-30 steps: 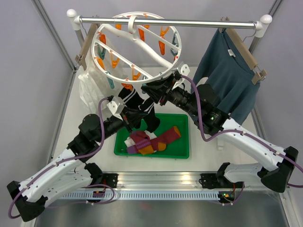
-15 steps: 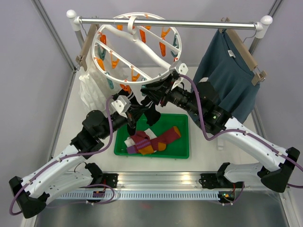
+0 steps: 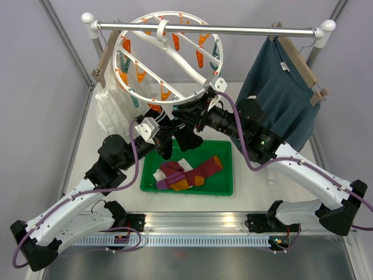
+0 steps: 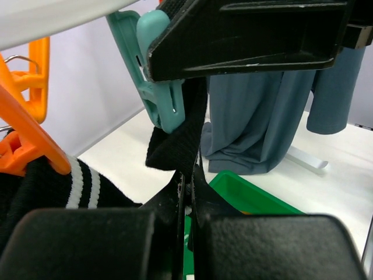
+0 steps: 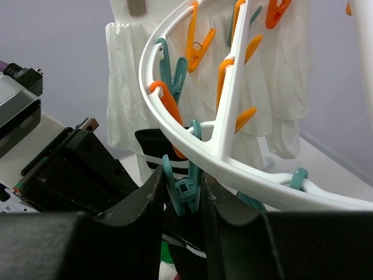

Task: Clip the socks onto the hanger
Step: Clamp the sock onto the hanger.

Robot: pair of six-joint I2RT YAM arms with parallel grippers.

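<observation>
Under the near rim of the white hanger (image 5: 224, 147), which hangs from the rail (image 3: 245, 27) at the back of the table, the left gripper (image 4: 187, 217) is pinched tight on a black sock (image 4: 175, 149) — its top sits right at a teal clip (image 4: 163, 102). The right gripper (image 5: 182, 188) squeezes that clip from both sides. More socks (image 3: 183, 175) lie in the green tray (image 3: 218, 184) — middle of the table.
</observation>
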